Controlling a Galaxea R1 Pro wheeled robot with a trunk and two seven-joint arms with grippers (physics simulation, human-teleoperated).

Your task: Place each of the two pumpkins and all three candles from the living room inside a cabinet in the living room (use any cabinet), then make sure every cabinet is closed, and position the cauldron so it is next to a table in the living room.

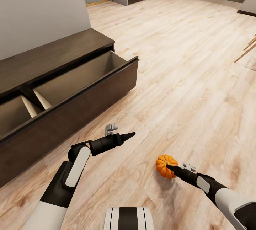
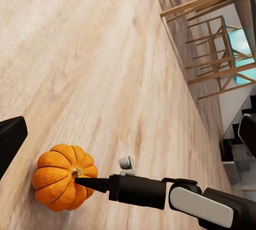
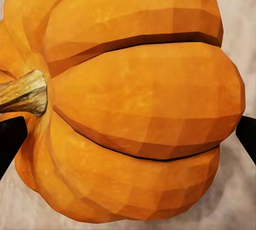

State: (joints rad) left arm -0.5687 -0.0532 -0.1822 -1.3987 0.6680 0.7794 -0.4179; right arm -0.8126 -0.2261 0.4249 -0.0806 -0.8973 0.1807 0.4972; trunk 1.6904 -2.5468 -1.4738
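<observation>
One orange ribbed pumpkin (image 1: 164, 164) lies on the wood floor to my front right. My right gripper (image 1: 169, 167) is open and straddles it, one fingertip over its top by the stem. In the right wrist view the pumpkin (image 3: 138, 91) spans the gap between the black fingertips (image 3: 10, 144) at either side. The left wrist view shows the same pumpkin (image 2: 58, 179) with the right arm reaching onto it. My left gripper (image 1: 131, 135) hovers open over bare floor, left of the pumpkin. The dark-brown cabinet (image 1: 71, 105) stands at left with a wide drawer pulled out, its pale interior empty.
Open wood floor stretches ahead and to the right. Wooden chair legs (image 1: 249, 48) show at the right edge, and wooden chairs (image 2: 213, 38) appear in the left wrist view. A grey wall rises behind the cabinet. My base (image 1: 128, 219) is at the bottom.
</observation>
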